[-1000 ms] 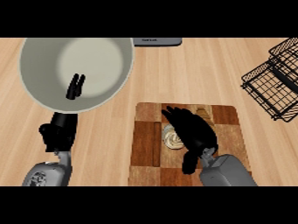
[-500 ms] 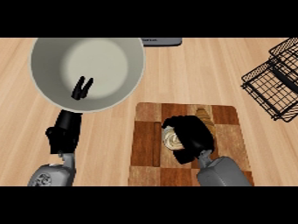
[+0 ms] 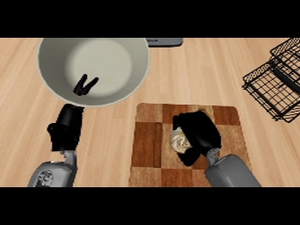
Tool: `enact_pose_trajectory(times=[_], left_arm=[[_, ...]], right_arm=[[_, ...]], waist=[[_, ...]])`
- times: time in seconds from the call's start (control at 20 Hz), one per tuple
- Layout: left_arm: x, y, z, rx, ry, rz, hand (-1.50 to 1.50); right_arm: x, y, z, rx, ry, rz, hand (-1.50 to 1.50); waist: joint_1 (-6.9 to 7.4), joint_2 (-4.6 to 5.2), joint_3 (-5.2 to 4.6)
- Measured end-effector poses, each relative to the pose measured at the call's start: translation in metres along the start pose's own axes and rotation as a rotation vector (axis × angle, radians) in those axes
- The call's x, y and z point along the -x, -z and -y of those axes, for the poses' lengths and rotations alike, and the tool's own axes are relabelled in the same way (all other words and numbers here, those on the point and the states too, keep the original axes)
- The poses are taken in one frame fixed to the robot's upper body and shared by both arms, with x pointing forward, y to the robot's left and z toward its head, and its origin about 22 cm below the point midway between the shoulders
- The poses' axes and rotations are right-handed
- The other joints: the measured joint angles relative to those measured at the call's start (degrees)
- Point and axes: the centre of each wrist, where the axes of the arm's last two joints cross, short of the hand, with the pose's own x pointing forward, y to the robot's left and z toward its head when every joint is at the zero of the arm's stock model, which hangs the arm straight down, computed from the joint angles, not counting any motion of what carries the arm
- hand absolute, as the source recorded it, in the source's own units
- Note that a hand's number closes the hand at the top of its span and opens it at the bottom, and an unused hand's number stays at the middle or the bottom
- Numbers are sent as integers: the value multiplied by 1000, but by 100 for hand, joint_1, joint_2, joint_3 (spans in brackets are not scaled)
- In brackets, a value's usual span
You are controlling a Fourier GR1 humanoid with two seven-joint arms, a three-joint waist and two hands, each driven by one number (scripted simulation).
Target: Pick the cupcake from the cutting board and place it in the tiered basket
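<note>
Head view: right hand (image 3: 198,132) is curling round the cupcake (image 3: 179,141), which is sitting mid cutting board (image 3: 149,132). The board is lying at the near edge of the counter (image 3: 22,110), right of centre.

Risks, my read:
- The fingers are closing over soft frosting, so it may squash or smear.
- The hold is looking one-sided, so it could tip out on the lift.
- The wire basket (image 3: 285,83) is standing well apart at the right edge, so the hand may clip a tier rim going in.

The cupcake is mostly hidden, only a pale swirled top showing.

Left hand (image 3: 66,129) is shifting the bowl, near the left edge, fingertips inside the near rim.
</note>
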Motion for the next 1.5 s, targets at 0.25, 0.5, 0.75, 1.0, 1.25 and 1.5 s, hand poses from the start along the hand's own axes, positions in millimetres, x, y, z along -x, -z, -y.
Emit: enact_pose_trajectory(times=[0.25, 0.5, 0.75, 1.0, 1.25, 1.5], left_arm=[[3, -4, -6, -21, 5, -15, 0], [3, -8, -9, -26, 2, -11, 0], [4, -10, -15, -24, 4, -14, 0], [3, -7, -15, -33, 4, -20, 0], [0, -6, -12, -26, 1, -17, 0], [-2, -8, -8, -13, -6, -11, 0]], right_arm=[[101, -51, -5, -116, -213, -2, 150], [187, -115, 17, -105, -318, -28, 150], [224, -155, 72, 10, -327, -69, 150], [233, -185, 138, 150, -288, -84, 150], [233, -217, 205, 251, -221, -97, 150], [234, -242, 264, 298, -165, -129, 150]], waist=[[-129, -32, -1], [-140, -16, 2], [-127, -10, 0], [-171, -20, -5], [-160, -21, -8], [-75, -4, -5]])
